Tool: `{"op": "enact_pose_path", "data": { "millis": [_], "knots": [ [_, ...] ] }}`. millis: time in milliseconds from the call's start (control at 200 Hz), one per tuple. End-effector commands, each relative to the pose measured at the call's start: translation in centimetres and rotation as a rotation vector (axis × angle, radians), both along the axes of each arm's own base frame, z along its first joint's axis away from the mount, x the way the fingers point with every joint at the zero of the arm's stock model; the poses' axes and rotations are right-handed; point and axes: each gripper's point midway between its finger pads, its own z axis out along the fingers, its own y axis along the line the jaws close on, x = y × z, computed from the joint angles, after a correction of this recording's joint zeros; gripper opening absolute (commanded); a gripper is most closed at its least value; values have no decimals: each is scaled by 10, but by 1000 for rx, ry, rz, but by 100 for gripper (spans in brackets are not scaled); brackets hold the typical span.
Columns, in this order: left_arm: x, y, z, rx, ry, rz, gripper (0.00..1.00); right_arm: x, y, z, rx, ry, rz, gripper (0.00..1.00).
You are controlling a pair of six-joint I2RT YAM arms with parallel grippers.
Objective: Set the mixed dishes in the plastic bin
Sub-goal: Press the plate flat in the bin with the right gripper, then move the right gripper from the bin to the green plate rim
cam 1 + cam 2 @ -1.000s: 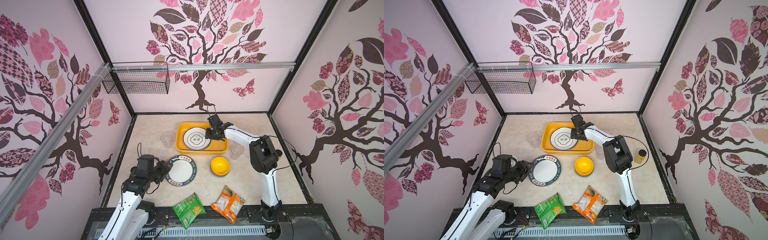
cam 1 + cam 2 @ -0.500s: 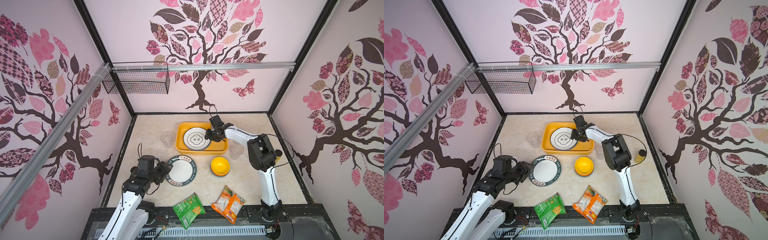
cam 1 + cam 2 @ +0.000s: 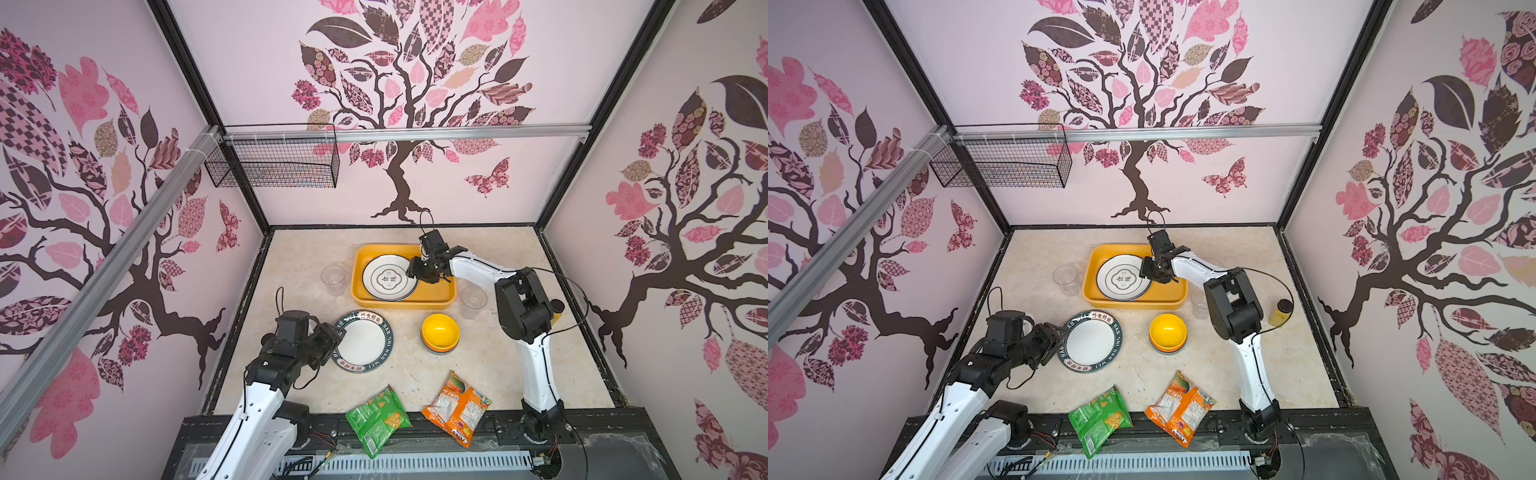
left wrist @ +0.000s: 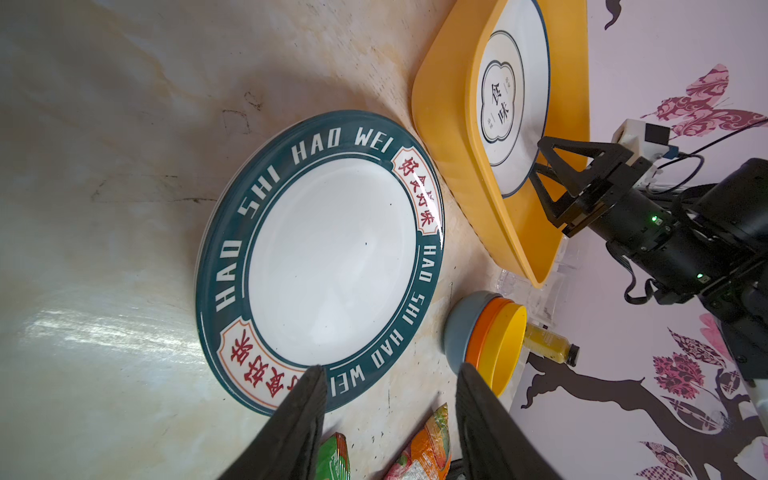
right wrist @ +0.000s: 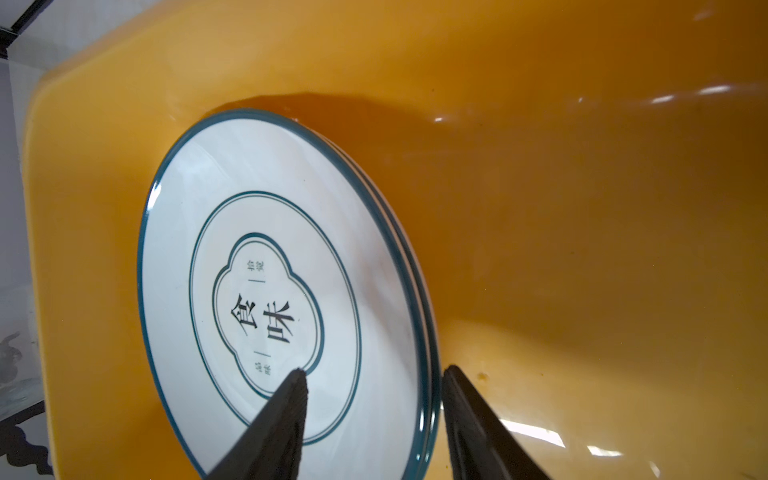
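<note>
Left gripper [image 3: 335,332]: spread open at edge of teal-banded HAO SHI HAO WEI plate [image 3: 363,341], flat on tabletop [image 3: 482,368]. Right gripper [image 3: 412,272]: spread open astride rim of white plate stack [image 3: 387,277] inside yellow bin [image 3: 415,305].

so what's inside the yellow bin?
A white teal-rimmed plate atop a second plate, only its rim showing; right gripper open astride the edge. Anything under the stack is covered.

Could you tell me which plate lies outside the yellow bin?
The broad-rimmed HAO SHI HAO WEI plate, on the table; the thin-rimmed plates lie inside the bin.
</note>
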Motion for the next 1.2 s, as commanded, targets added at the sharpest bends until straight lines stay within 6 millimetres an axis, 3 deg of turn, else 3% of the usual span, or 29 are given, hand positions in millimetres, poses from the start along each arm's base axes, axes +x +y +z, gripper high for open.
{"op": "enact_pose_path", "data": {
  "millis": [0,225,430,575,700,890,1050,1190],
  "knots": [
    [-2,3,-9,17,13,6,53,0,12,-14,18,25,28,55],
    [-3,5,-13,30,39,10,53,-2,1,-3,-31,-3,19,56],
    [-6,9,-20,67,86,12,53,-16,-14,40,-86,-90,29,56],
    [-10,15,-25,106,115,17,54,-41,-12,68,-88,-136,83,55],
    [-14,22,-31,144,146,31,54,-69,-1,88,-53,-159,147,55],
    [-20,30,-40,191,186,52,56,-114,20,103,-8,-164,250,54],
    [-21,34,-47,219,204,51,58,-153,47,96,-23,-145,353,54],
    [-21,37,-57,237,226,57,58,-173,65,81,-39,-118,406,54]
  ]
}}
